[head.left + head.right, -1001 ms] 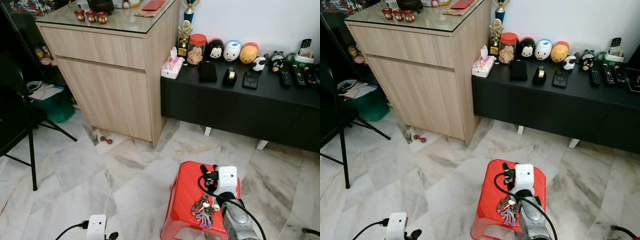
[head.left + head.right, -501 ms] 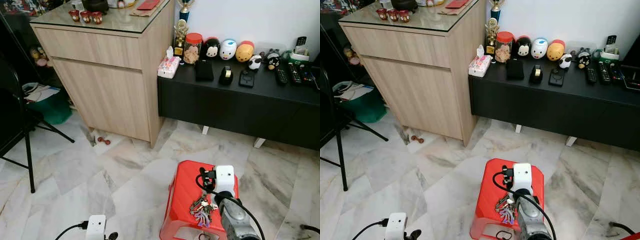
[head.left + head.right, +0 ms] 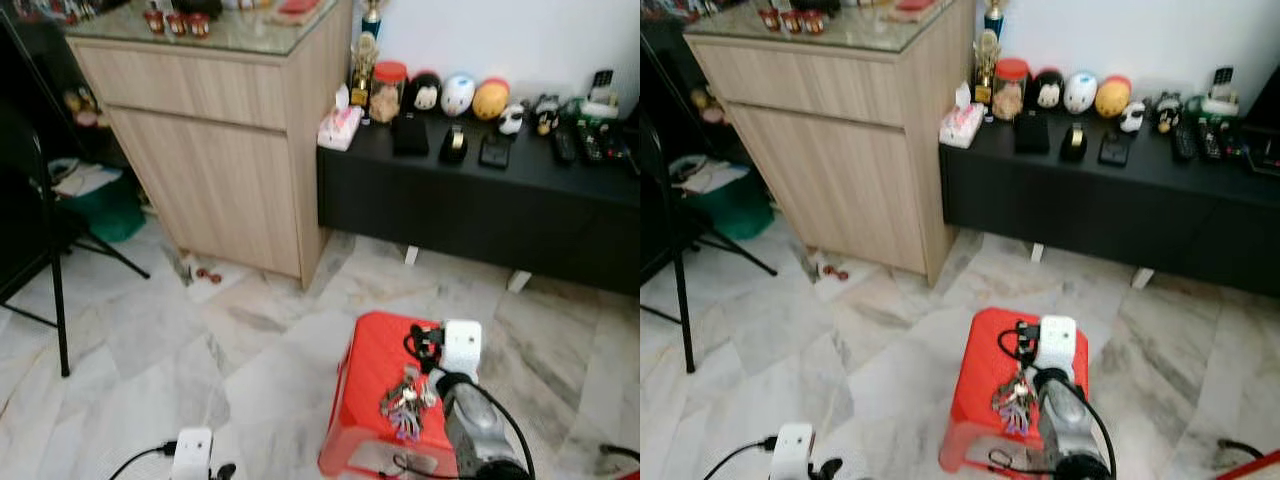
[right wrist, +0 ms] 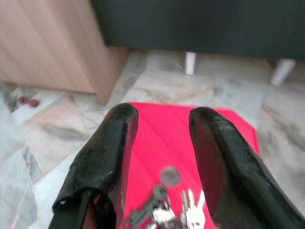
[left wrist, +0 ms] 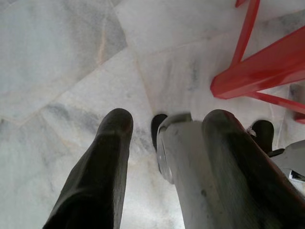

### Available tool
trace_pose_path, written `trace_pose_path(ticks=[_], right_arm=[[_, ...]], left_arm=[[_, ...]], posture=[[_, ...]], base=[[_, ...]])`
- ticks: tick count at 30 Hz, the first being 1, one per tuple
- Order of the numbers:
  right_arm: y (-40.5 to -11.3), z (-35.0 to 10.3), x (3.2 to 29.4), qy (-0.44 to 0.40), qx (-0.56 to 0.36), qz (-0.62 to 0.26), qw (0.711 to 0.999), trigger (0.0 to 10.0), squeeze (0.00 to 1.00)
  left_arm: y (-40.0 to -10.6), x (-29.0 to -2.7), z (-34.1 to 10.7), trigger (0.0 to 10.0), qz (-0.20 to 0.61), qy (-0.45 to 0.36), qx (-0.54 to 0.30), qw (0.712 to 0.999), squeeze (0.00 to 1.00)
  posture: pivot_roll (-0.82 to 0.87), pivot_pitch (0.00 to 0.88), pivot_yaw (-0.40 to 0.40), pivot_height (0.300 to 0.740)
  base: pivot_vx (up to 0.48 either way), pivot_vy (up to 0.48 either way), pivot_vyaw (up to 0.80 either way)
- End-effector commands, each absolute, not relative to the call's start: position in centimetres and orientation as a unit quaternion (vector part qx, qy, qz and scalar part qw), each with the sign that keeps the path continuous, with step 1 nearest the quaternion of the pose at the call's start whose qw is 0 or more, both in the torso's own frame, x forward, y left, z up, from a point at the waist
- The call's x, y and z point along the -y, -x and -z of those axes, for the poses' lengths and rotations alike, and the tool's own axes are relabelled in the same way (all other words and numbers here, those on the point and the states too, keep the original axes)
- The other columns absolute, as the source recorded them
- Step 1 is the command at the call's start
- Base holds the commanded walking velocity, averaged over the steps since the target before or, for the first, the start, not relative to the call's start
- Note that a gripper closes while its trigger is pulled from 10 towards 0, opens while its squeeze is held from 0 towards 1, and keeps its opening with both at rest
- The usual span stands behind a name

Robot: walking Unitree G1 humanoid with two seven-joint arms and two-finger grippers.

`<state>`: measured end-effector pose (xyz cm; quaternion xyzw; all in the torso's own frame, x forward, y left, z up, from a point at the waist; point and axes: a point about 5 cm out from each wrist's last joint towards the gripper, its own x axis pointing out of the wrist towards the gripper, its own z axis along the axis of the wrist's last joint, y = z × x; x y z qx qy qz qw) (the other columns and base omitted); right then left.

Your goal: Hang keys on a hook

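A bunch of keys lies on a red plastic stool on the marble floor in front of me. My right arm reaches over the stool, its white wrist camera just beyond the keys. In the right wrist view the right gripper is open, its fingers spread above the stool top. The keys sit blurred between the finger bases; contact cannot be made out. My left gripper hangs open near the floor beside the stool's legs.
A tall wooden cabinet stands ahead on the left. A low black console with plush toys and remotes runs along the wall. A black stand and a green bin are at the far left. A small red object lies by the cabinet.
The whole picture has shifted a little and turned blurry, so the camera moved. The right arm stays over the stool with the keys by it.
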<state>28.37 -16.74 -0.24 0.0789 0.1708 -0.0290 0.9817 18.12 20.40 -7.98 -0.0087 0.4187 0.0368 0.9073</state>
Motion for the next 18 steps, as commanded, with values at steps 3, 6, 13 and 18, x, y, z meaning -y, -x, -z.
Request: trace_pose_path(ticks=[3,6,13,18], right_arm=[[-27.89,0.82,16.80,-0.084,-0.187,0.037,0.978,10.0,0.00],[-27.96,0.76,16.69,-0.083,-0.186,0.033,0.979,10.0,0.00],[-28.49,0.29,16.88,-0.078,-0.179,0.024,0.980,10.0,0.00],[-28.63,0.17,16.61,-0.077,-0.178,0.014,0.981,10.0,0.00]], left_arm=[[-17.31,-20.58,8.37,10.0,-0.048,0.019,-0.430,0.901,0.00],[-17.30,-20.62,8.36,10.0,-0.046,0.018,-0.431,0.901,0.00],[-17.28,-20.69,8.36,10.0,-0.047,0.016,-0.431,0.901,0.00],[-17.37,-20.72,8.31,10.0,-0.049,0.017,-0.429,0.902,0.00]], posture=[[0.07,0.067,0.006,0.657],[0.07,0.055,0.008,0.657],[0.08,0.034,0.011,0.657],[0.08,0.037,0.010,0.652]], base=[[0.000,0.000,0.00],[0.000,0.000,0.00],[0.000,0.000,0.00],[0.000,0.000,0.00]])
